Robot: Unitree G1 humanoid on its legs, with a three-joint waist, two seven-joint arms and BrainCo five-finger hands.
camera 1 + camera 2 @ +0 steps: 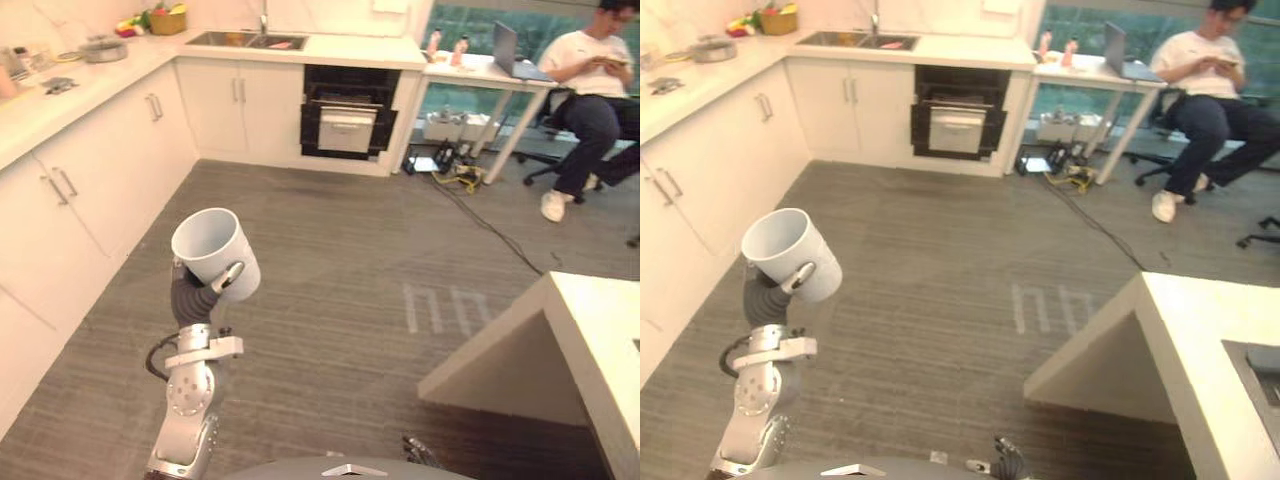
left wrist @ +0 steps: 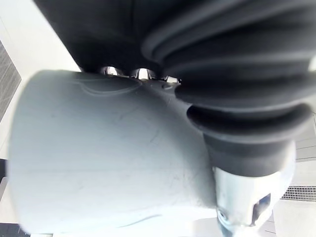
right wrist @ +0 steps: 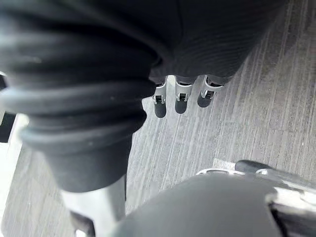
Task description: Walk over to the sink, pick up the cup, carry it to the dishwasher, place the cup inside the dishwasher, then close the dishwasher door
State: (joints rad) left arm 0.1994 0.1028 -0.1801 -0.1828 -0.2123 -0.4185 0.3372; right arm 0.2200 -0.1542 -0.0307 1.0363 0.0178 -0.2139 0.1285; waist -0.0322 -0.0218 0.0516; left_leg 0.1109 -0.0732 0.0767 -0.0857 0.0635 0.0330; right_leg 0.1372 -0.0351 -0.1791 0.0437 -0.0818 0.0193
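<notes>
A white cup (image 1: 212,248) is held up over the grey floor, mouth tilted up and to the left, with my left hand (image 1: 203,293) shut round its lower side. In the left wrist view the cup (image 2: 98,158) lies right against the hand's dark cover. The dishwasher (image 1: 348,112) is a black opening with a white front part, under the far counter. The sink (image 1: 245,40) is set in that counter just to its left. My right hand (image 3: 180,101) hangs over the floor with relaxed fingers, holding nothing.
White cabinets (image 1: 80,190) run along the left. A white counter corner (image 1: 590,340) juts in at the right. A person (image 1: 590,90) sits at a table (image 1: 480,70) at the far right, with cables (image 1: 455,175) on the floor beside the dishwasher.
</notes>
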